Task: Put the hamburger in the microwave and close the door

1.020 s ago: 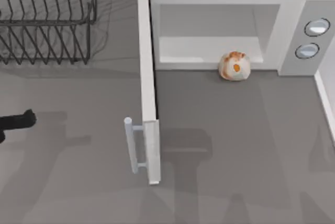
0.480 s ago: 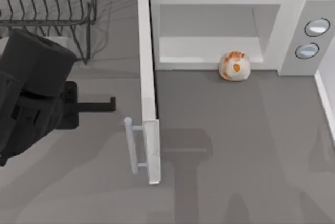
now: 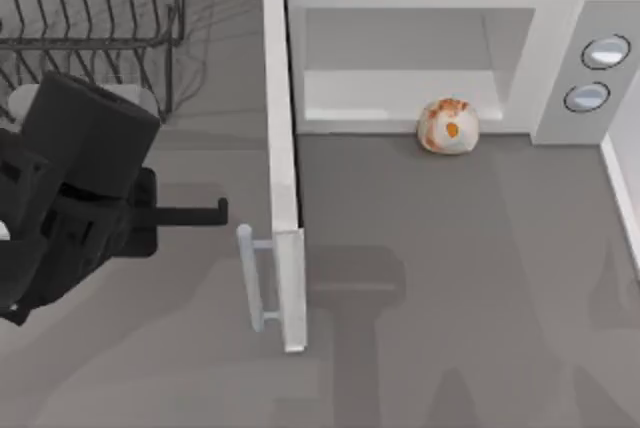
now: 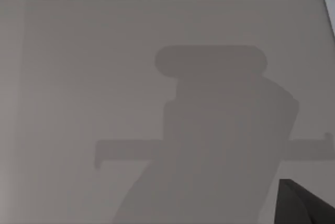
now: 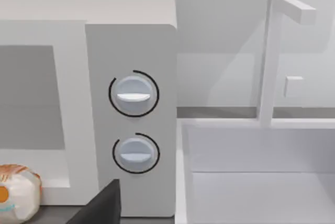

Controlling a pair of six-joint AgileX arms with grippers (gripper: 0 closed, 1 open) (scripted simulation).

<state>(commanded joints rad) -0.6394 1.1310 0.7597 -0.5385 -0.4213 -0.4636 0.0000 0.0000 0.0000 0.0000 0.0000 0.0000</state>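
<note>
the large white box microwave [image 3: 430, 58] with its light grey cavity fills the upper right of the top view, its grey side panel carrying two round bluish-white knobs [image 5: 133, 94], which the right wrist view looks at from close by. its flat white-grey door [image 3: 283, 178] stands swung wide open, running edge-on from the cavity's left corner down toward the middle of the frame, with the pale cylindrical bar handle [image 3: 247, 278] on two short posts facing the left side of the table; i judge it sits that way so the left arm can reach it from outside and push it shut. the black wire rack [image 3: 90, 28] occupies the upper left corner. the left arm's bulky black body covers the left middle of the frame, and the left gripper [image 3: 205, 213] reaches rightward as a thin dark bar whose tip is near the door's outer face, just above the handle and apart from both; whether its jaws are apart or together i cannot tell. the small roundish cream-white hamburger [image 3: 448, 126] with orange-brown blotches rests at the front lip of the cavity, at the lower edge of the opening toward the knob side, seemingly on the threshold rather than deep inside, which could matter once the door swings. a dark sliver of the right gripper [image 5: 99, 205] shows low in the right wrist view; its jaw state i cannot tell.
</note>
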